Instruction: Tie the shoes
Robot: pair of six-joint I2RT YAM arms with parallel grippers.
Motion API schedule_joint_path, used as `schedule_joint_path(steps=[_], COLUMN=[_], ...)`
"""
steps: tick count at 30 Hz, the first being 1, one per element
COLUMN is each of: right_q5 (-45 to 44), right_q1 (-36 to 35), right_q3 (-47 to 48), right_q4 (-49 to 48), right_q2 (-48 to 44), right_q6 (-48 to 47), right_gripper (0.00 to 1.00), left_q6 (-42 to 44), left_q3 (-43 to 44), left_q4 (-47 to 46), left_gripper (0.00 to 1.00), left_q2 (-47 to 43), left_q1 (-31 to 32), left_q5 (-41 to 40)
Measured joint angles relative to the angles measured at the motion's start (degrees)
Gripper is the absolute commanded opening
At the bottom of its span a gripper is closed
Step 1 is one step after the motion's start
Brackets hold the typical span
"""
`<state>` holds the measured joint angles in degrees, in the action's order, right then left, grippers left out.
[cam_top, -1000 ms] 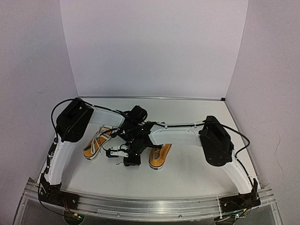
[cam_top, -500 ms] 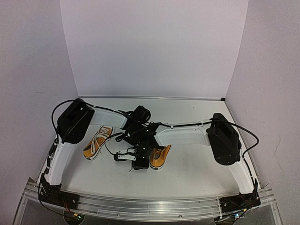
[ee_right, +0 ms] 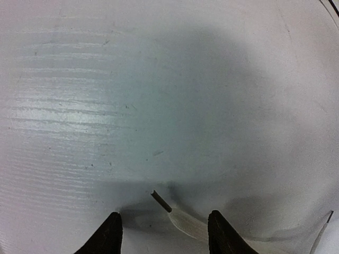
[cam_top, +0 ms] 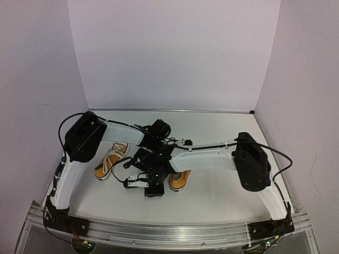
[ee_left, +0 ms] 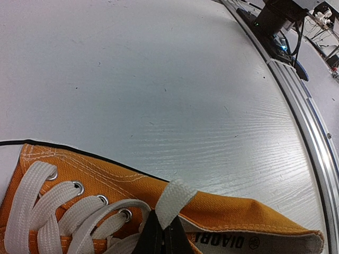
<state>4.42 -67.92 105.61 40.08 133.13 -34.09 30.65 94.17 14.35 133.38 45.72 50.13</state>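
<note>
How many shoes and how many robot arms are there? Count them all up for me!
Shoes: 2
Arms: 2
Total: 4

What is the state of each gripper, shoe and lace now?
Left gripper: jaws shut on lace.
Right gripper: jaws open, gripping nothing.
Lace end: loose on the table, between the right jaws.
Shoe: upright, laced, no bow visible.
</note>
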Motion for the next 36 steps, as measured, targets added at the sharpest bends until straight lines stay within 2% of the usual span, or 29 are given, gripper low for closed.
schedule_joint_path(steps=[4,11,16,19,26,36], right_q5=[-0.1,2.4,4.0,4.5,5.3,5.4], right_q1=[0.1,0.8,1.0,1.0,1.0,-0.3], right_q3=[1.1,1.9,2.0,2.0,0.0,-9.2], right_q4=[-0.4,-1.2,-1.5,-1.5,-2.1,-3.1], right_q2=[0.8,1.8,2.1,2.2,0.8,-9.4], right_q6=[-0.4,-0.8,-0.8,-0.8,0.4,4.0], right_gripper=[0.5,0.16,0.03,0.0,0.0,0.0], left_q6=[0.0,0.8,1.0,1.0,0.9,-1.9], left_q3=[0.0,0.0,0.0,0.0,-0.1,-1.8], left_q4=[-0.3,-0.4,-0.4,-0.4,-0.5,-4.0], left_gripper=[0.0,0.0,0.0,0.0,0.0,0.0], left_q2=[0.0,0.0,0.0,0.0,0.0,-0.8], left_q1=[0.1,0.5,0.5,0.5,0.5,0.8], left_q5=[-0.2,-1.1,-1.3,-1.3,-1.4,-2.7])
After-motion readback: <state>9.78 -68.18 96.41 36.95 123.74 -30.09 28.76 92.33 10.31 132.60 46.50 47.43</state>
